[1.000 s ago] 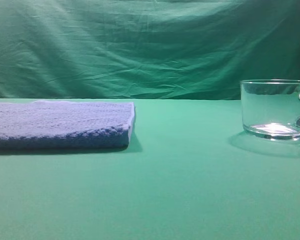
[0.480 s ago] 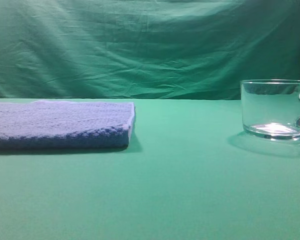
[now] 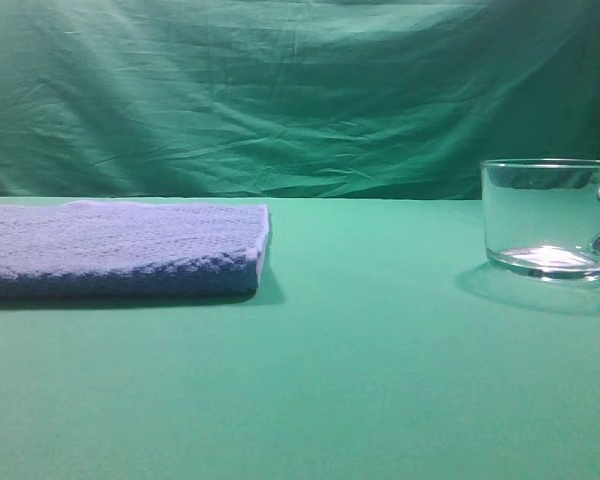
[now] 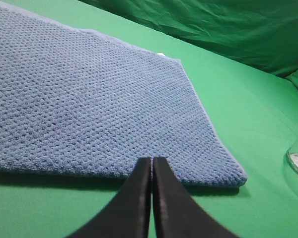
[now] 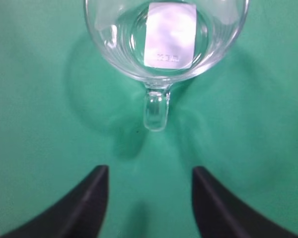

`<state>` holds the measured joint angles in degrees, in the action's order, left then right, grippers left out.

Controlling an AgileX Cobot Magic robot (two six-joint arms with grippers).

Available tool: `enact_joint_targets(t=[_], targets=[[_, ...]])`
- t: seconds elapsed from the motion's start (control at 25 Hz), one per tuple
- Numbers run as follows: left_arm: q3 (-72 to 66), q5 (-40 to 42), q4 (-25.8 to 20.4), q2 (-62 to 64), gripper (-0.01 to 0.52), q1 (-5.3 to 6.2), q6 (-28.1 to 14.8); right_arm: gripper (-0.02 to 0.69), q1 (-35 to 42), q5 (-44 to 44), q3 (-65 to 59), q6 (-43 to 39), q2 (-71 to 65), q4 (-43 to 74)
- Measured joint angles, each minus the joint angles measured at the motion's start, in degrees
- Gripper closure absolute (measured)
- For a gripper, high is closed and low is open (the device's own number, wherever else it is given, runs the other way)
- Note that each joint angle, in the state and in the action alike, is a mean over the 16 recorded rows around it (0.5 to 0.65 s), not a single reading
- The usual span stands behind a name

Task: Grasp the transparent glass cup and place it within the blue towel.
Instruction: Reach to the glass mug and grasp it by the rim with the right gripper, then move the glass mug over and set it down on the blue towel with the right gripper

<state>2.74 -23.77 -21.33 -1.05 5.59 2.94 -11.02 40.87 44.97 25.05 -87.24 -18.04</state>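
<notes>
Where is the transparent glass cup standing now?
The transparent glass cup stands on the green cloth at the far right of the exterior high view, apart from the folded blue towel, handle toward the open right gripper.

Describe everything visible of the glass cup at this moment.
The transparent glass cup is a wide, short, clear mug with straight walls, a thick base and a small looped handle. It stands upright and empty on the green table, far right of the blue towel. A white label shows through its base. Nothing touches it; its handle points toward the open right gripper.

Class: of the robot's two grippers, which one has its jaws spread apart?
The right gripper, facing the glass cup's handle; the left gripper, by the blue towel, is shut.
</notes>
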Motion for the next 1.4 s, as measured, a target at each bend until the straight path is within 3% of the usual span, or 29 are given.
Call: enact_joint_targets(t=[0.08, 0.44, 0.64, 1.04, 1.4], targets=[[0.00, 0.00, 0.00, 0.00, 0.514, 0.00, 0.00, 0.134, 0.00, -0.48, 1.36, 0.10, -2.61, -0.17], [0.00, 0.00, 0.00, 0.00, 0.514, 0.00, 0.00, 0.429, -0.10, 0.10, 8.48, 1.69, -10.34, -0.60], [0.00, 0.00, 0.00, 0.00, 0.514, 0.00, 0.00, 0.541, -1.60, 1.55, 13.20, 2.78, -11.66, -0.93], [0.00, 0.00, 0.00, 0.00, 0.514, 0.00, 0.00, 0.564, -13.18, 2.62, 29.79, 4.03, -16.93, -1.42], [0.00, 0.00, 0.00, 0.00, 0.514, 0.00, 0.00, 0.564, -26.75, 2.72, 53.69, 4.36, -32.72, -1.42]])
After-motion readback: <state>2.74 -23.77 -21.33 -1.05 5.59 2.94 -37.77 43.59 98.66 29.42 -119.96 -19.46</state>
